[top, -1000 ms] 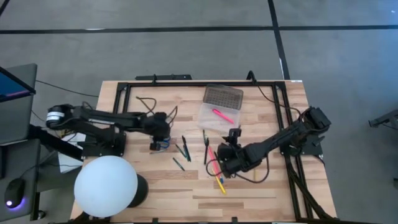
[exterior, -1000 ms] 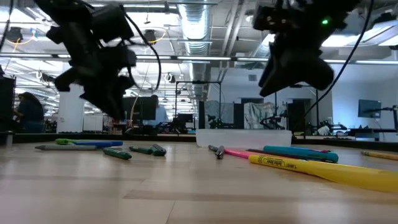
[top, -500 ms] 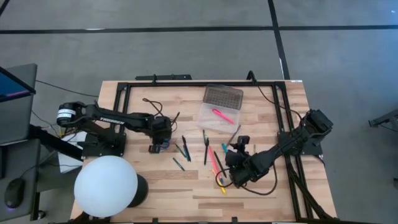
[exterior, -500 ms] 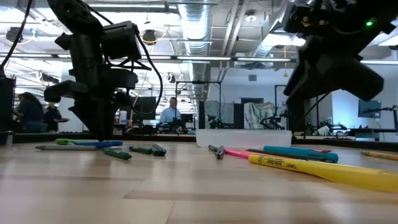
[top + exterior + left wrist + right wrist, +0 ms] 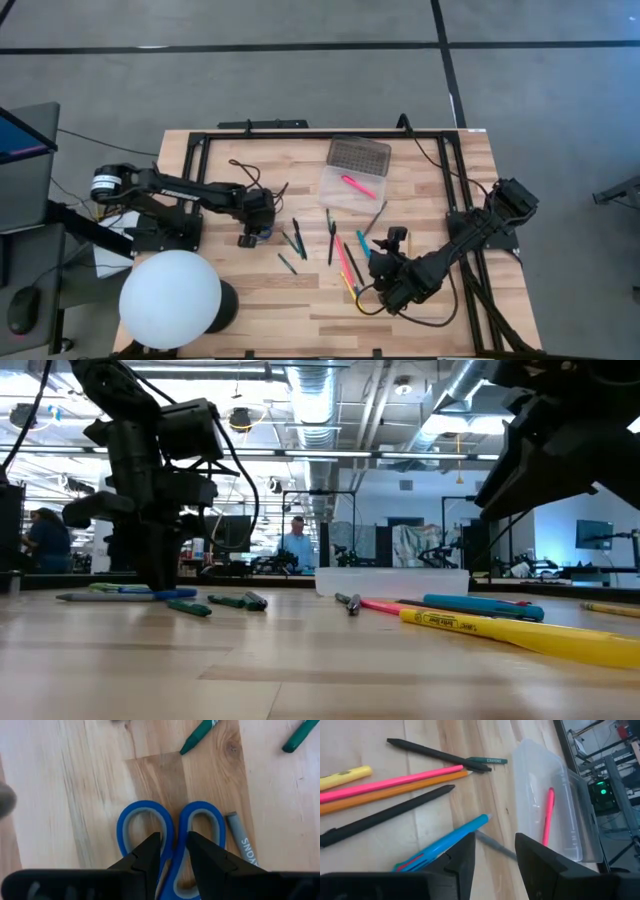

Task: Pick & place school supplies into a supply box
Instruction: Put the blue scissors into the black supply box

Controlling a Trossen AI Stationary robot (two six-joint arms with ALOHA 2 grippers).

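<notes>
The blue-handled scissors point(image 5: 170, 825) lie flat on the wood. My left gripper point(image 5: 173, 837) is down over them, open, one finger above each handle loop beside the place where the loops meet. My right gripper point(image 5: 495, 837) hangs open and empty above the pens, right of centre point(image 5: 378, 272), high in the low view point(image 5: 560, 450). Below it lie a cyan pen point(image 5: 447, 842), black pens, a pink pen point(image 5: 395, 782), an orange pencil and a yellow marker point(image 5: 500, 632). The translucent supply box point(image 5: 345, 186) lies open beside its dotted lid point(image 5: 358, 155), with one pink pen point(image 5: 547, 815) inside. My left gripper comes at the scissors' handle end point(image 5: 172, 820) from above, fingers pointing down, with the loops' two inner rims in the gap between them. I cannot tell whether the fingertips point(image 5: 152, 845) touch the handles. The scissors lie flat on the table.
Green markers point(image 5: 200, 735) and a grey crayon point(image 5: 240, 845) lie close to the scissors. A white globe point(image 5: 170, 298) stands at the near left corner. A black frame point(image 5: 300, 135) runs along the far and right edges. A person point(image 5: 296, 545) shows in the room behind.
My left gripper has come down from a raised, tilted pose until its fingers point straight down at the scissors. My right arm has drawn back toward the near edge and has come down a little, away from the box. The pens have not moved.
</notes>
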